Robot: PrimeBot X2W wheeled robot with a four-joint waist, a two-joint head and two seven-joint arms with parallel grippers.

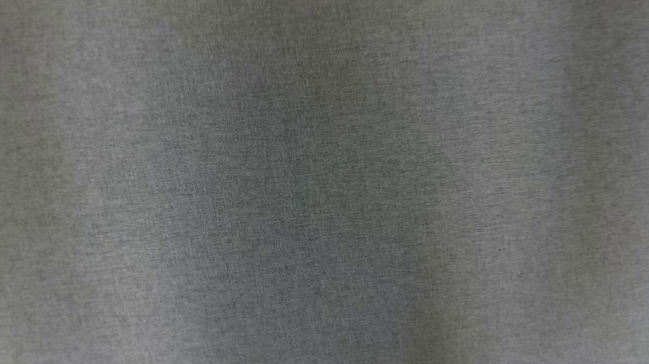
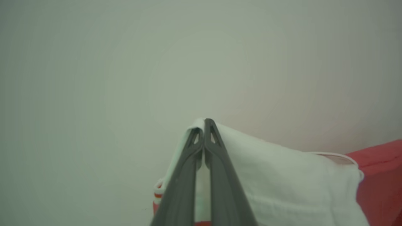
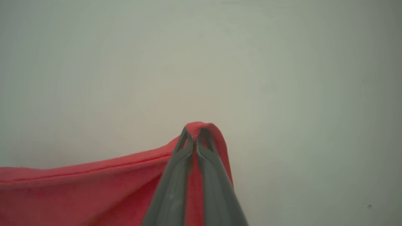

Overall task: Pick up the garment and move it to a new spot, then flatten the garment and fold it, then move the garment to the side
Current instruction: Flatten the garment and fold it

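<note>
Now, the left end effector [image 2: 204, 125] has its two dark fingers pressed together at the tips, pinching a fold of the garment [image 2: 282, 175] at its white part. A red stripe peeks out just beside the fingers on their left. From that pinch, in the left wrist view, the white cloth runs off to the right and meets red cloth at the frame's right edge. The right end effector [image 3: 195, 131] is likewise clamped, its tips holding a small hump of the red cloth. In the right wrist view a hemmed red edge runs away to the left. So the garment's long axis lies side to side, strung between the two grips. Behind both is a plain pale backdrop [image 3: 282, 78]. The head view gives a blurred grey woven surface [image 1: 324, 182]; what it is, I cannot tell.
</note>
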